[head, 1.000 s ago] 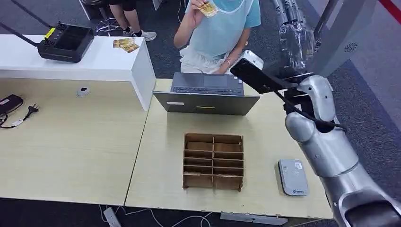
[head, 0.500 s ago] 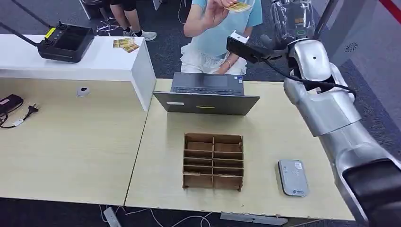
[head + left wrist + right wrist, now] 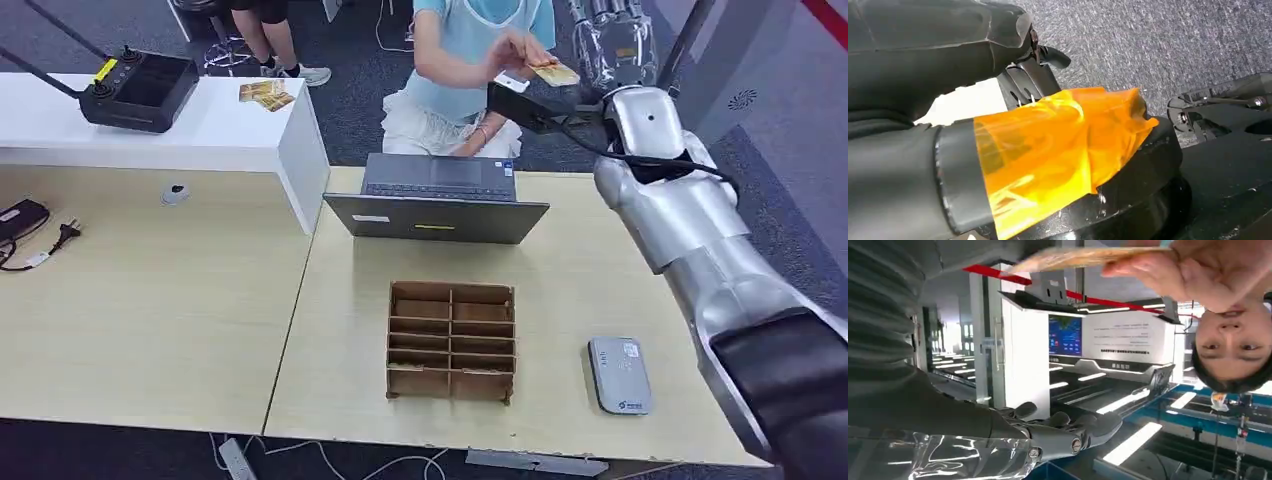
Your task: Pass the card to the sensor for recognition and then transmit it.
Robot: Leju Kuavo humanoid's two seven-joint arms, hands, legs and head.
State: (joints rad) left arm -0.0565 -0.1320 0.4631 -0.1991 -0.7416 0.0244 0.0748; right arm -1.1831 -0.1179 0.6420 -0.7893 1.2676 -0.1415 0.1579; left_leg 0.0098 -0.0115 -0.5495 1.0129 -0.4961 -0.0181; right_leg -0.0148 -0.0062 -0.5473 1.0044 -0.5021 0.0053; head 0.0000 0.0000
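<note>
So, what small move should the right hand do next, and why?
Probably it should close its fingers on the yellow card. The person's hand holds the card out beside the raised right hand, whose fingers lie stretched and hold nothing. The grey card reader waits on the wooden table, so taking the card likely comes first.

A pale wooden worktop (image 3: pixel 150 330) adjoins a white raised counter (image 3: pixel 200 130); dark grey speckled carpet (image 3: pixel 350 90) covers the floor.
</note>
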